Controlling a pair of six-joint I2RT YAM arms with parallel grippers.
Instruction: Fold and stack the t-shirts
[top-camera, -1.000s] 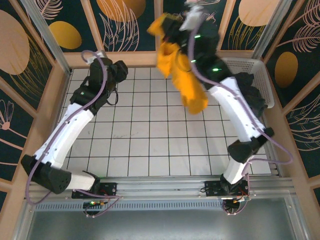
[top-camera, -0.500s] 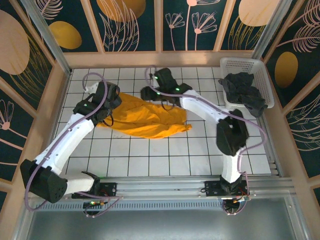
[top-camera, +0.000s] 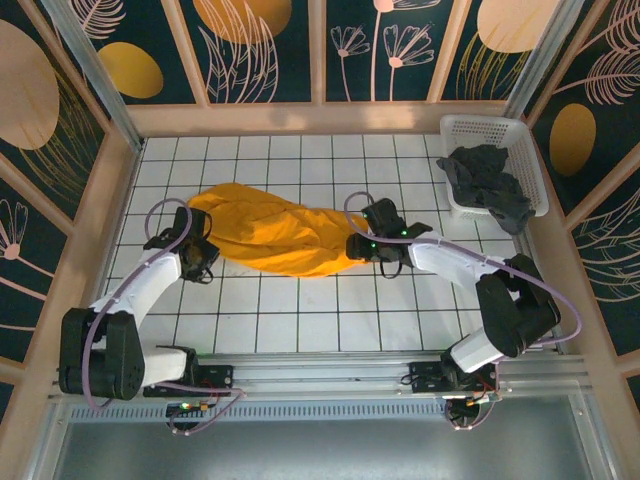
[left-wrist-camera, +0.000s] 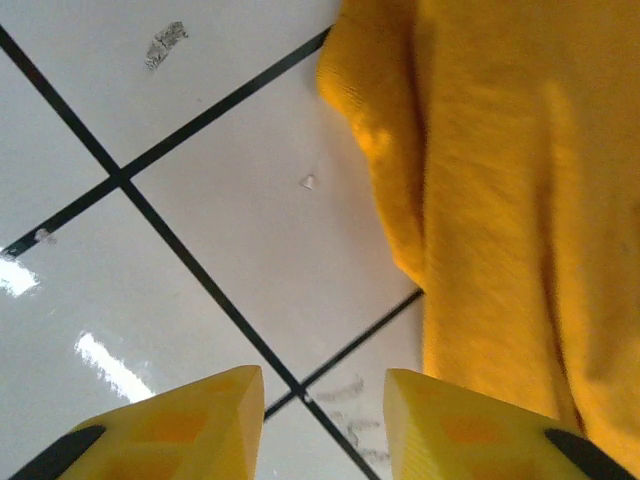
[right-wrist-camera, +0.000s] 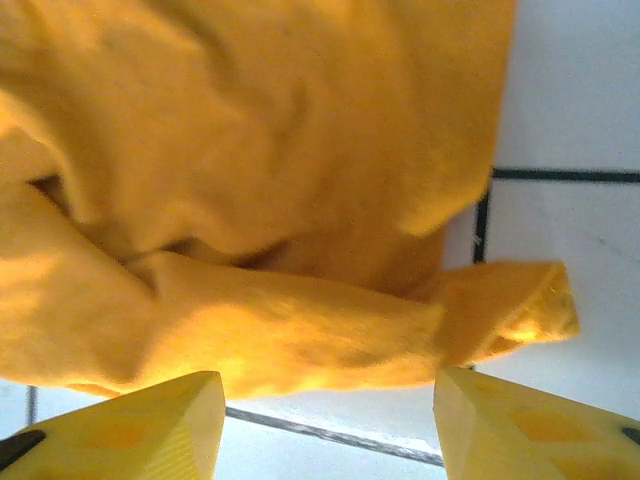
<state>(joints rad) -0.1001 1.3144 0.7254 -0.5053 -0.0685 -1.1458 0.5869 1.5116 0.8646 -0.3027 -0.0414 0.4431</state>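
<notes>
The orange-yellow t-shirt (top-camera: 275, 235) lies crumpled in a long heap across the middle of the tiled table (top-camera: 300, 300). My left gripper (top-camera: 200, 260) is low at its left end. In the left wrist view this gripper (left-wrist-camera: 325, 420) is open over bare tile, and the t-shirt's edge (left-wrist-camera: 500, 200) lies just to the right of it. My right gripper (top-camera: 356, 247) sits at the shirt's right end. It (right-wrist-camera: 325, 420) is open too, with a fold of orange cloth (right-wrist-camera: 250, 330) just beyond its fingertips (right-wrist-camera: 150, 430). The dark grey t-shirt (top-camera: 488, 185) is bunched in the basket.
The white lattice basket (top-camera: 480, 123) stands at the back right corner. A wooden frame (top-camera: 300, 118) borders the table at the back and sides. Bare tiles stretch along the near side in front of the shirt.
A second ago the right gripper held the orange shirt high at the back. The shirt now lies on the table, both grippers are off it, and both arms have pulled nearer and lower.
</notes>
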